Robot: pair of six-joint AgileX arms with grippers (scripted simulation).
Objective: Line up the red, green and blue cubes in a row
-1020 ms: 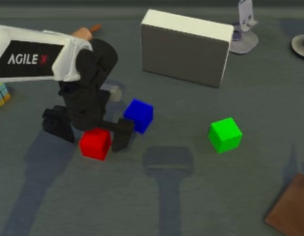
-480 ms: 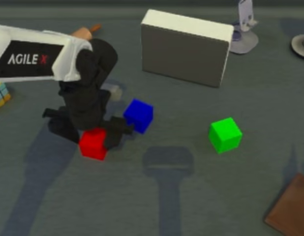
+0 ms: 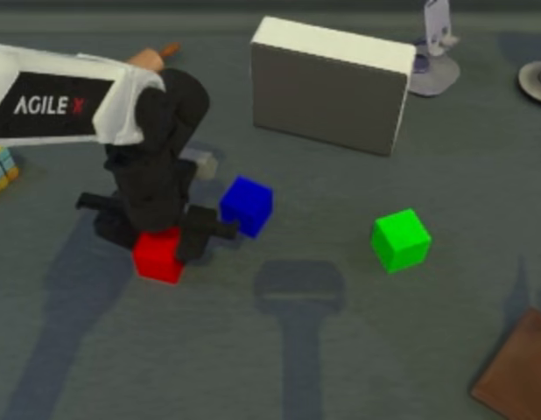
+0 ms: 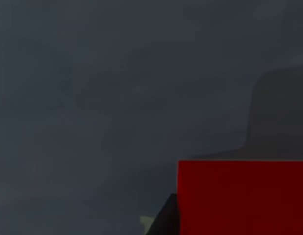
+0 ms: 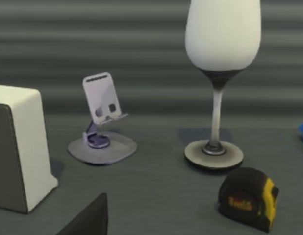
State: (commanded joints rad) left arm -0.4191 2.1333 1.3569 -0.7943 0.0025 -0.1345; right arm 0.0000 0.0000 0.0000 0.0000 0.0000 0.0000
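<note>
Here the left gripper [image 3: 162, 236] stands low over the red cube [image 3: 158, 255] in the left half of the counter [image 3: 279, 367], one dark finger on each side of the cube and pressed against it, so it is clenched on the red cube. The left wrist view shows the cube's red face [image 4: 242, 196] close up against the grey surface. The blue cube [image 3: 247, 206] sits just beside that gripper, toward the counter's middle, apart from the red one. The green cube [image 3: 400, 239] lies well apart from both, in the right half. A large white box [image 3: 330, 84] stands near the far edge, with a phone stand [image 3: 437, 52] beside it toward the far right corner. The right wrist view shows the same stand [image 5: 101, 128], a wine glass [image 5: 221, 73] and a tape measure [image 5: 248, 198]; whether the right gripper is released or clenched cannot be told.
</note>
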